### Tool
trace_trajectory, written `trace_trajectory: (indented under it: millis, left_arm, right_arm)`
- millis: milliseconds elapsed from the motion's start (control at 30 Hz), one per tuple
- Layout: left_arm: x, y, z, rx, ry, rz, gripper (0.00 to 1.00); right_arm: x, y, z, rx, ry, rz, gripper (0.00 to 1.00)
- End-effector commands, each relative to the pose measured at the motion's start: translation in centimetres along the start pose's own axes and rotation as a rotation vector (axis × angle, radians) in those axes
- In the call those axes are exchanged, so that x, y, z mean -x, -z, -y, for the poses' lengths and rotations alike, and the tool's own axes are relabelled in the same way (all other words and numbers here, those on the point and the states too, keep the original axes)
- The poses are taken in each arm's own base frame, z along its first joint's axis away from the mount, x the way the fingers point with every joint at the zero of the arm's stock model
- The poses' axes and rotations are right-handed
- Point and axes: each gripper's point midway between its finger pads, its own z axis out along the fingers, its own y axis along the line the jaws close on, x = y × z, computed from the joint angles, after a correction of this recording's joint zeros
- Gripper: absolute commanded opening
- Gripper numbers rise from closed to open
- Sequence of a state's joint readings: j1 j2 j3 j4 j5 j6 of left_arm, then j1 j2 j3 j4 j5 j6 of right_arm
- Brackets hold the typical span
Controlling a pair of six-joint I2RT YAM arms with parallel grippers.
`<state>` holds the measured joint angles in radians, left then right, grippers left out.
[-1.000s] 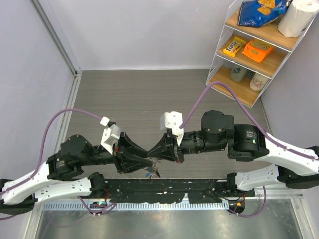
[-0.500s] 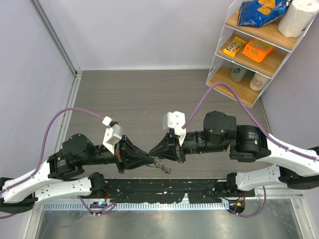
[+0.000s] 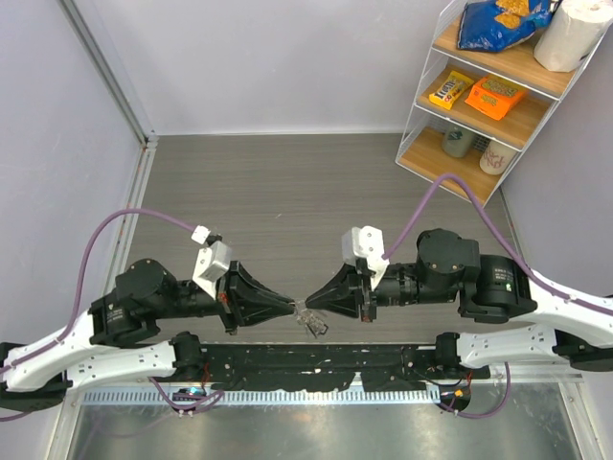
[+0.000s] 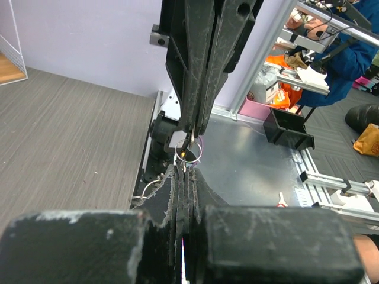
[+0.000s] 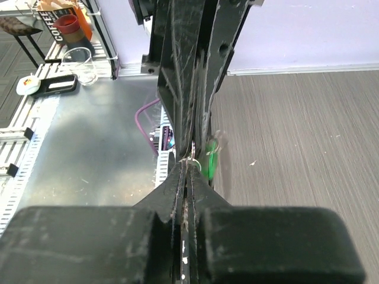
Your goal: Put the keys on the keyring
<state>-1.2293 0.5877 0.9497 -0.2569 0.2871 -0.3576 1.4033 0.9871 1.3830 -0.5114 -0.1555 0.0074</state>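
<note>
**Left end effector** (image 3: pixel 290 308): fingers together, tip to tip with the right one, high over the near edge of the counter (image 3: pixel 287 182); clamped on the keyring.
**Right end effector** (image 3: pixel 313 304): fingers together, pinching the same ring from the opposite side.
**Keyring** (image 4: pixel 199 155): thin loop, held in the air between the two tips.
**Green key** (image 5: pixel 211 160): blurred, hanging just beside the ring.
**Shelf** (image 3: pixel 479 105): far right corner, holding snacks.

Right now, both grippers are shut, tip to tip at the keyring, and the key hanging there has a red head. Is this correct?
Only the colour is wrong: the hanging key has a green head, not a red one, as the right wrist view shows.
</note>
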Motion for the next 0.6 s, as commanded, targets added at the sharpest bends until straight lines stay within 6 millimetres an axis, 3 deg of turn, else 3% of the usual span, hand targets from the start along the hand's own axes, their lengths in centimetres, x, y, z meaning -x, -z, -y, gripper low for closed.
trace_trajectory:
  millis: [0,267,567]
  left_arm:
    - [2.7,1.0,0.6,-0.008,-0.047,0.114,0.0]
    - [3.8,1.4,1.1,-0.028,-0.063,0.186,0.0]
    - [4.1,0.9,0.8,-0.023,-0.064,0.2,0.0]
  right_arm:
    - [2.5,1.7,-1.5,0.061,-0.003,0.139,0.05]
    - [0.6,0.8,-1.6,0.076,-0.033,0.145,0.05]
    - [0.4,-0.5,-1.8,0.095,-0.061,0.189,0.05]
